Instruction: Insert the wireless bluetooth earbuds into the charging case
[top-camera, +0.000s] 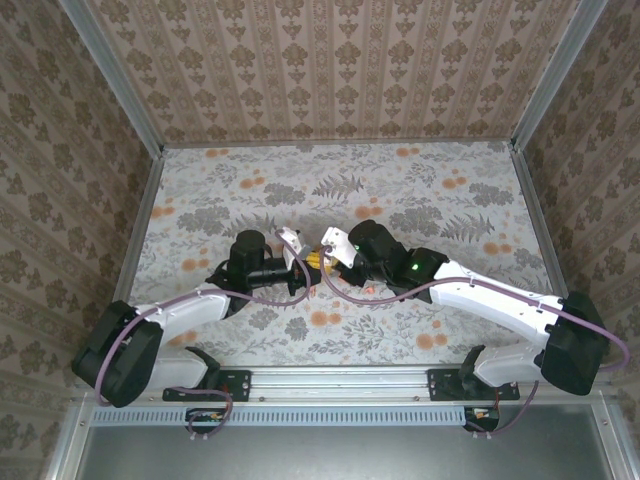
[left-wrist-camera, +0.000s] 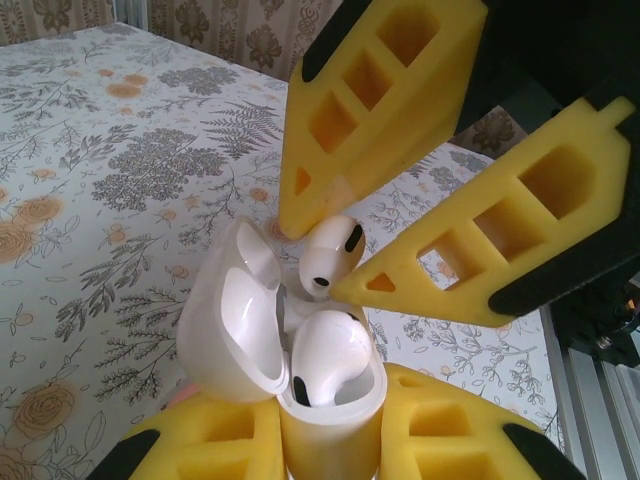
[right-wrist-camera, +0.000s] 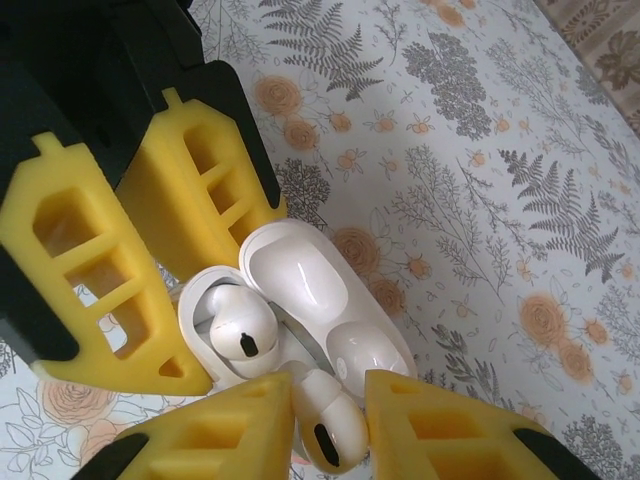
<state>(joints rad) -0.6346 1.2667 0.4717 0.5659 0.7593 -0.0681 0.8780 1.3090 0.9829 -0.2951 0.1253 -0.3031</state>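
Note:
The white charging case (left-wrist-camera: 330, 425) stands upright with its lid (left-wrist-camera: 235, 310) swung open, and my left gripper (left-wrist-camera: 330, 440) is shut on its body. One white earbud (left-wrist-camera: 330, 350) sits in the case. A second white earbud (left-wrist-camera: 330, 255) hangs just above the free slot, pinched between the yellow foam fingers (left-wrist-camera: 470, 250) of my right gripper (right-wrist-camera: 328, 420). In the right wrist view that held earbud (right-wrist-camera: 325, 425) is at the case's rim, beside the seated earbud (right-wrist-camera: 238, 330) and the open lid (right-wrist-camera: 310, 280). From above, both grippers meet at mid-table, left gripper (top-camera: 297, 265) and right gripper (top-camera: 322, 258).
A floral cloth (top-camera: 420, 200) covers the table, with patterned walls on three sides (top-camera: 330, 70). A metal rail (top-camera: 340, 380) runs along the near edge between the arm bases. Open cloth lies all around the two grippers.

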